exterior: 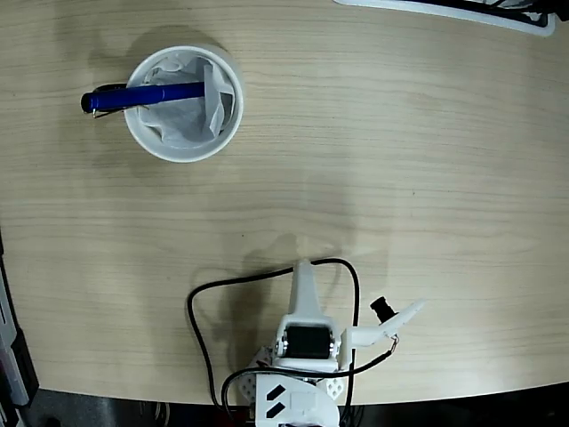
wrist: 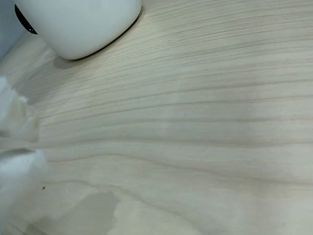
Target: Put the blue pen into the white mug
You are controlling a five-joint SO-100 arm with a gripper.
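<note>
Resting folded at table edge | pincer (exterior: 356, 307) nearly closed | blue pen (exterior: 133, 97) in white mug (exterior: 184, 149)

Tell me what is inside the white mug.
Crumpled white paper lines the white mug. The blue pen lies across its rim, one end sticking out left. The mug's bottom is covered.

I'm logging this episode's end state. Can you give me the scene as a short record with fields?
pen: lies across the mug's rim, one end inside on the paper, clip end sticking out left in the fixed view
mug: upright, upper left of the table
gripper: nearly closed, empty, near the arm's base, far from the mug
</note>
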